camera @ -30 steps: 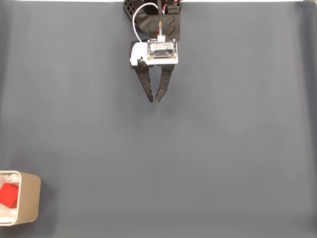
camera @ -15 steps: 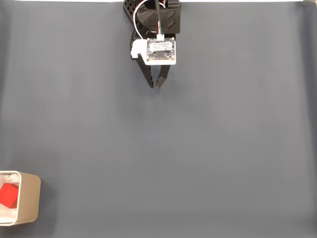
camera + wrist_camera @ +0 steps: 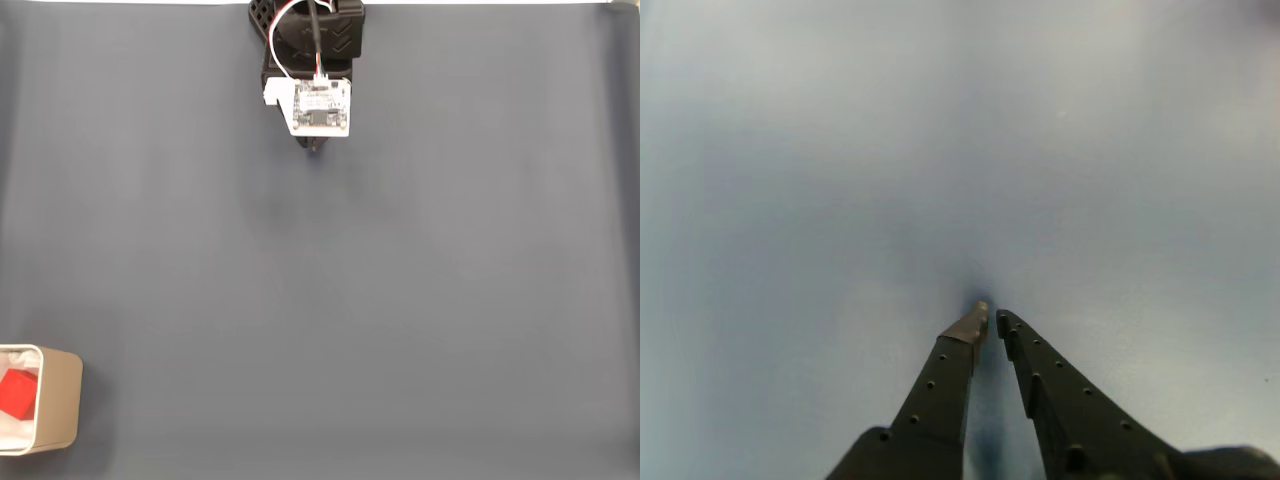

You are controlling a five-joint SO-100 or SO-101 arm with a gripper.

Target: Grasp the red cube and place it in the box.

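the red cube [image 3: 17, 393] lies inside the box [image 3: 58, 410] at the fixed view's lower-left corner, well apart from the gripper [image 3: 990, 318], whose fingers are nearly pressed together, holding nothing, at top centre.

Grey mat [image 3: 400, 300] lying wide open btwn arm, top centre, & box [image 3: 60, 400] sitting at bottom-left edge, fixed view
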